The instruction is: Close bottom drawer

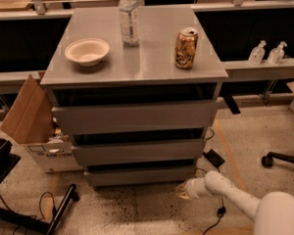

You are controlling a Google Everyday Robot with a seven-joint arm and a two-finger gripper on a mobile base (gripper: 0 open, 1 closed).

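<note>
– bottom drawer (139,175): where is it from the gripper (183,190)?
– just up and to the left. the gripper hangs low over the speckled floor (137,209), close under the right end of that drawer's front panel. whether it touches the panel, i cannot tell.
– is the gripper open, or holding something?
– it is shut; whether it holds something thin, i cannot tell either.
– and the arm behind it?
– the white arm (225,192) runs from the gripper to the right and downward, ending in a rounded white shell (279,214) at the lower right corner.
– how does the drawer look?
– it is the lowest of three grey fronts, with a dark gap along the top of its panel. the middle drawer (137,152) is higher and to the left of the gripper, and the top drawer (134,116) is higher still.
– what lies further off?
– well above the gripper, on the cabinet top (152,67), a can (186,48) stands almost straight up from it, a water bottle (129,16) up and left, and a white bowl (87,51) further left. far to the left is an open cardboard box (32,116). a black cable (218,212) lies on the floor just right of and below the gripper, and a flat black object (215,158) is up and to its right.
</note>
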